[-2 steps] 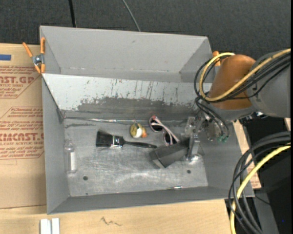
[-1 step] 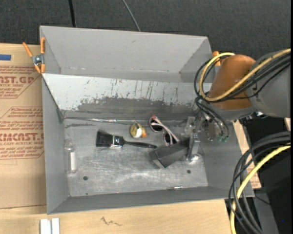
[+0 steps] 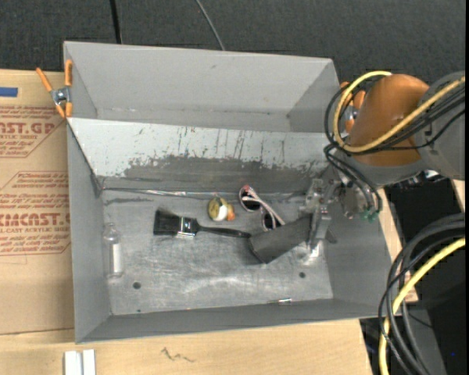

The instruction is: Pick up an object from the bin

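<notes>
My gripper (image 3: 313,244) hangs low at the right side of the bin floor. Its tip is at the right end of a dark grey flat piece (image 3: 275,244) that lies tilted on the floor; whether it grips this piece I cannot tell. Just left of the gripper lies a small red, white and black looped thing (image 3: 255,202). Further left are a round yellowish object (image 3: 217,208) and a black brush (image 3: 177,225) with a silver ferrule, its handle pointing right toward the grey piece.
A clear small vial (image 3: 114,253) lies by the bin's left wall. The arm with its orange cover and yellow cables stands over the bin's right rim. Bare floor stretches along the front of the bin.
</notes>
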Motion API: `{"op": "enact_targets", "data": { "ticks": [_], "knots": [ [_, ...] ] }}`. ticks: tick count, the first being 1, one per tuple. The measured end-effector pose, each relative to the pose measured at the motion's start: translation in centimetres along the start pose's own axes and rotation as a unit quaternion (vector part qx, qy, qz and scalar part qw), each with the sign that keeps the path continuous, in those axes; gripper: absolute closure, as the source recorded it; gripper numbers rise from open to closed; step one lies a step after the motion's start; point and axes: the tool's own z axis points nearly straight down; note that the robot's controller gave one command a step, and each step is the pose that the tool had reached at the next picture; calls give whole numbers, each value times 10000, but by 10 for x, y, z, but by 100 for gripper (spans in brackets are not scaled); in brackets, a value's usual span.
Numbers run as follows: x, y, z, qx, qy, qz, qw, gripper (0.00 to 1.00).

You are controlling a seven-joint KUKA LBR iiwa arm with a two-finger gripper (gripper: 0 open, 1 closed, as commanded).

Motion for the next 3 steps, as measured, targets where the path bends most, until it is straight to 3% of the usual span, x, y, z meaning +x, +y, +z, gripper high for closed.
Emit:
{"op": "enact_targets", "data": {
  "ticks": [1,2,3],
  "knots": [
    [-9,18,-55,8,-45,153,9999,100],
    [11,-10,-68,12,-34,172,9998,100],
    [11,-10,-68,12,-34,171,9998,100]
  ]
}}
